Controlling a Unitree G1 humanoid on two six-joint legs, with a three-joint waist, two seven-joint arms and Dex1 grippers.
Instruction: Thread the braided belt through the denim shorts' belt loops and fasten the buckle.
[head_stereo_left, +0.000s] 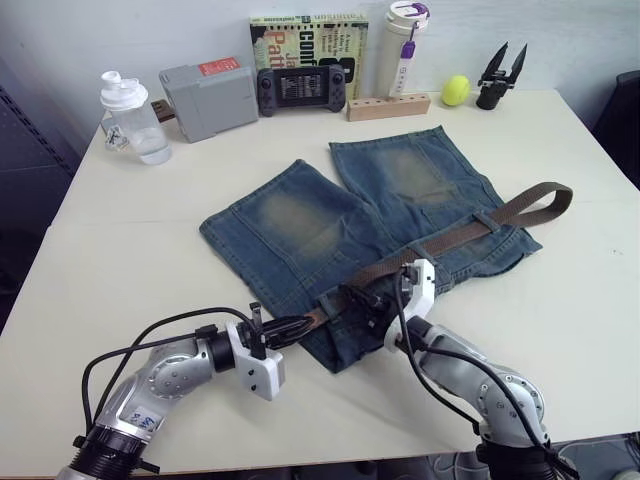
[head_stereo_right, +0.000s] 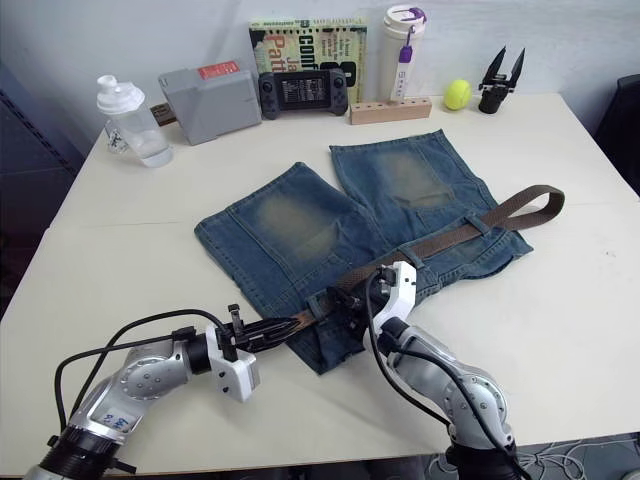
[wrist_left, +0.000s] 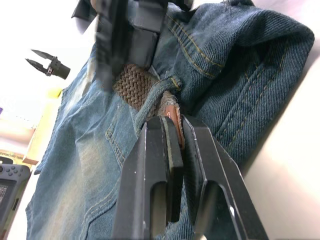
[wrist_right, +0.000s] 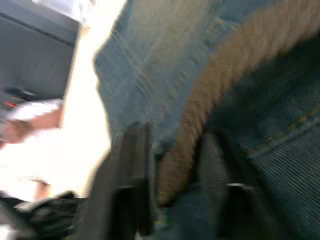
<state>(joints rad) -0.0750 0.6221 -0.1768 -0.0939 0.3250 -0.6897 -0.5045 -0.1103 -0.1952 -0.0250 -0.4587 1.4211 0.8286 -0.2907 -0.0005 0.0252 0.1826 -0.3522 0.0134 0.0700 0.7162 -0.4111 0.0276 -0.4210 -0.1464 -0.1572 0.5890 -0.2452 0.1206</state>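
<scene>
**Belt tip drawn at the table's near edge**

On the cream table (head_stereo_left: 90, 250), the braided belt (head_stereo_left: 520, 207) is laid along the waistband of the denim shorts (head_stereo_left: 300, 225), near the front edge. Its tan tip is pinched by the left gripper (head_stereo_left: 300, 326), seemingly to be pulled past a belt loop (wrist_left: 156, 94). The strap is straddled by the right gripper (head_stereo_left: 368, 305), not visibly clamped, probably steadying it.

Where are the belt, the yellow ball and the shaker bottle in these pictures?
braided belt (head_stereo_left: 520, 205): left eye view, on the woven strap where it loops past the shorts' edge.
yellow ball (head_stereo_left: 456, 90): left eye view, on its middle.
shaker bottle (head_stereo_left: 130, 120): left eye view, on its clear body under the white lid.
</scene>
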